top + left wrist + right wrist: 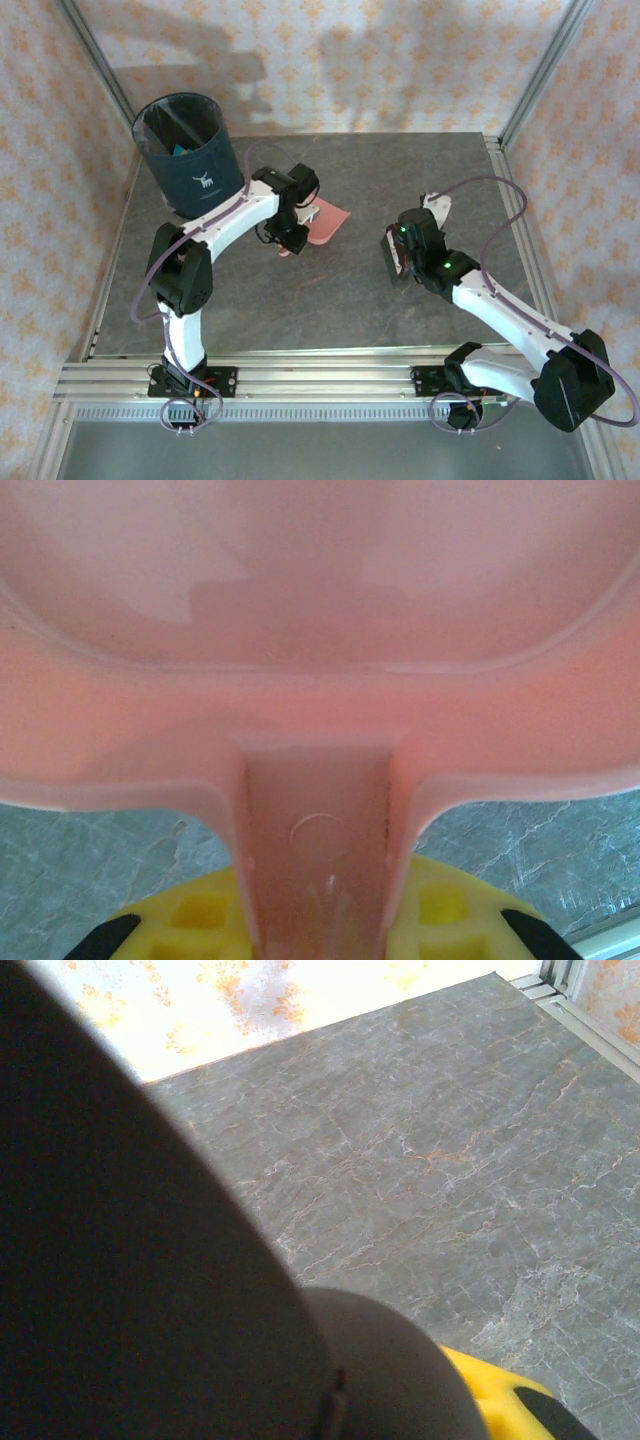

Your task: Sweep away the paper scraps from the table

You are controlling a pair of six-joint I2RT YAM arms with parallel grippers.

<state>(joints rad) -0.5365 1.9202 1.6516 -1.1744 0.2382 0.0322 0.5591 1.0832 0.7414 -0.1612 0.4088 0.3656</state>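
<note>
While the left claw (292, 240) pinches the handle of the pink dustpan (328, 222), the pan sits low over the middle of the table (380, 310), its mouth pointing toward the far right. From the left wrist, the handle runs straight down between the yellow fingers (200, 920), which are pressed against it on both sides. The pan (320, 630) spreads wide above them, with grey table (90, 860) below its rim.

A dark blue bin (190, 160) stands at the far left corner of the table, beside the left arm. Something teal (178, 150) lies inside it; I cannot tell whether it is one of the paper scraps.

Right of centre, well apart from the pan, the right claw (402, 258) is pressed together around a dark object. In the right wrist view this object (130, 1260) is large and rounded, sitting against a yellow finger (495, 1395); what it is I cannot tell. Bare stone-patterned table (450, 1160) stretches beyond it to the patterned wall (230, 1000).
</note>
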